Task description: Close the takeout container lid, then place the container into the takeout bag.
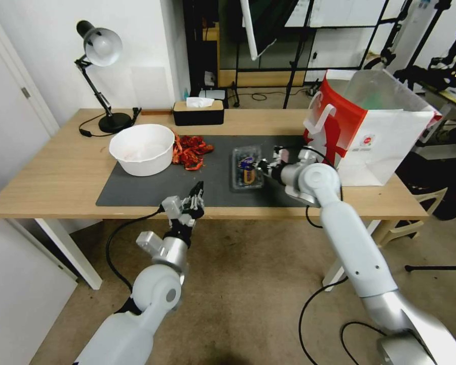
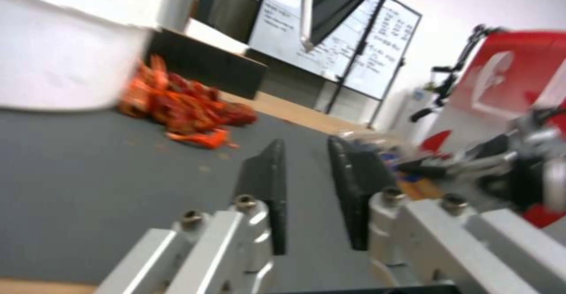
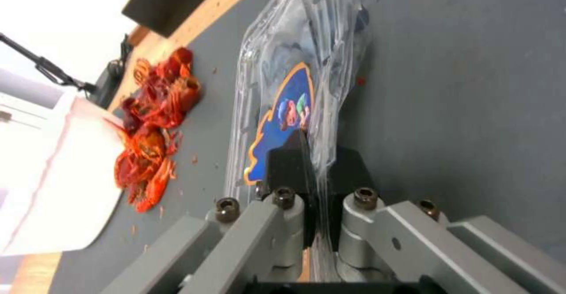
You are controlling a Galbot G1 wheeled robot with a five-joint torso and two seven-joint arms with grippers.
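The takeout container (image 1: 245,171), a small clear clamshell, lies flat on the dark mat (image 1: 152,188) at mid-table. Its lid (image 3: 283,108), which bears a blue and orange label, rests down over the base. My right gripper (image 1: 263,168) is at the container's right side, shut on its clear plastic rim (image 3: 318,152). The red and white takeout bag (image 1: 377,137) stands open-topped just right of that arm. My left gripper (image 1: 198,195) hovers over the mat's front edge, left of the container, open with nothing between its fingers (image 2: 264,188).
A round white bowl (image 1: 142,148) sits at the mat's left end with a pile of red shells (image 1: 190,150) beside it. A black tissue box (image 1: 198,112) and a desk lamp (image 1: 102,50) stand along the table's back edge.
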